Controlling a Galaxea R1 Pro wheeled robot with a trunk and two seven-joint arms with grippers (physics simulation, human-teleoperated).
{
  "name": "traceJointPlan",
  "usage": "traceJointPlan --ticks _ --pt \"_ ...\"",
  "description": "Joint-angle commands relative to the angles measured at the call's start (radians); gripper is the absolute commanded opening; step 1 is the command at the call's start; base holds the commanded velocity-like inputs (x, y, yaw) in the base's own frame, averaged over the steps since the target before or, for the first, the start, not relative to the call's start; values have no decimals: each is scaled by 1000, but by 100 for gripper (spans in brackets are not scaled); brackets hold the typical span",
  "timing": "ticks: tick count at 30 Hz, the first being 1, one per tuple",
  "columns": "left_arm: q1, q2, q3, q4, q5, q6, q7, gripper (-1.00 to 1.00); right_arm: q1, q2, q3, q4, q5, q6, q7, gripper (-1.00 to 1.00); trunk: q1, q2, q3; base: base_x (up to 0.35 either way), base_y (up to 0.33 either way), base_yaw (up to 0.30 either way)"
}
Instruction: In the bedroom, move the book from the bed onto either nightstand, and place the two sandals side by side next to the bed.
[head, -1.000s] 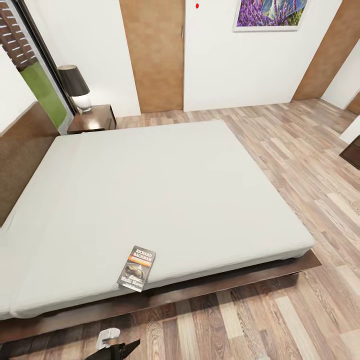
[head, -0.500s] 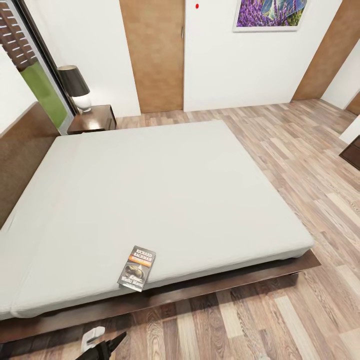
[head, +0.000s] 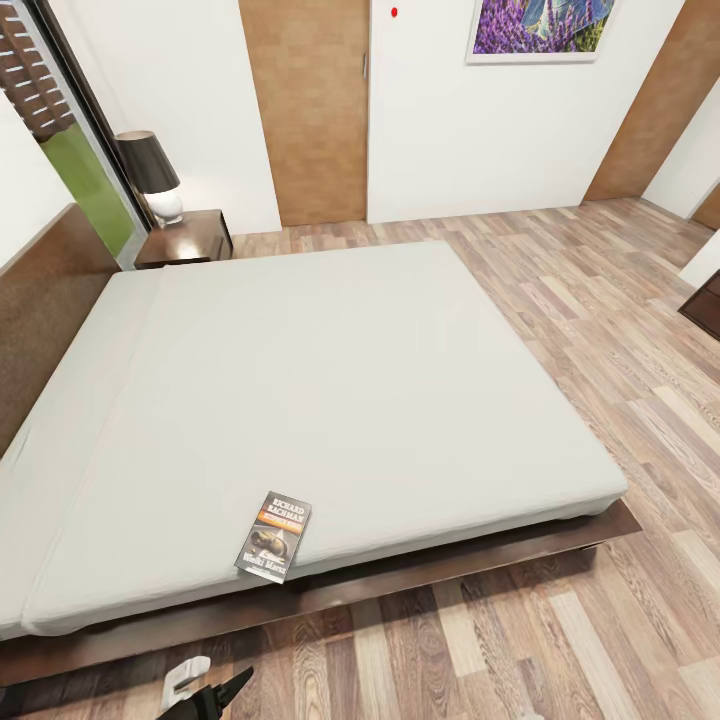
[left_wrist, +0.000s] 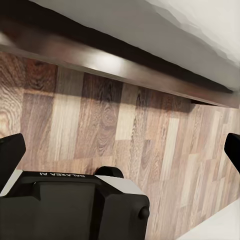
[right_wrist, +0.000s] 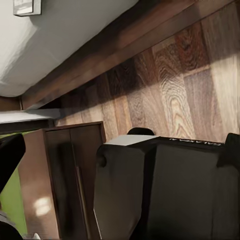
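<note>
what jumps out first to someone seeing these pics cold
The big bed with its plain off-white mattress takes up most of the head view, set on a dark wooden frame. A small dark book lies alone near the mattress edge closest to the robot. In the far left corner a black-shaded lamp stands on a nightstand, and a purple picture hangs on the white wall.

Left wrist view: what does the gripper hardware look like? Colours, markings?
The left gripper has two black fingers at the picture's edges. Behind them sits a boxy matte-black housing with a white panel on top and small white lettering that reads GALAXEA AI, upside down. In the head view it shows as black with a white part.
</note>
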Motion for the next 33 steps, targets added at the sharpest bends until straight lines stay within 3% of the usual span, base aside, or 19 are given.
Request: traceJointPlan --ticks 1,9,11,12,13,15,19,25,30,33 --pt "0 0 2 0 7 10 -4 100 -1 -1 8 1 -8 -7 -7 100 0 -1 -1 0 0 0" --pt "0 1 6 0 8 11 -5 100 -2 15 10 -36 -10 -6 -21 100 0 -1 -1 0 0 0" --pt "0 3 8 0 9 11 -6 100 -2 50 11 -69 -10 -4 -22 100 0 -1 -1 0 0 0" --pt "0 5 11 0 9 12 -6 100 -2 99 11 -98 -10 -3 -23 100 0 -1 -1 0 0 0" --pt "0 6 12 -1 9 12 -6 100 -2 124 11 -113 -10 -3 -23 100 0 -1 -1 0 0 0" --pt "0 15 25 -1 10 12 -6 100 -4 204 11 -158 -10 -3 -39 100 0 -1 -1 0 0 0" --pt "0 28 52 -1 10 12 -6 100 -7 249 11 -188 -11 -2 -133 100 0 -1 -1 0 0 0" --pt "0 33 82 -1 10 10 -6 100 -13 269 13 -237 -18 -1 -193 100 0 -1 -1 0 0 0" --pt "0 31 84 -1 10 8 -5 100 -36 274 14 -260 -158 6 -281 100 0 -1 -1 0 0 0" --pt "0 30 84 -1 10 8 -4 100 -92 276 15 -263 -256 13 -339 100 0 -1 -1 0 0 0"
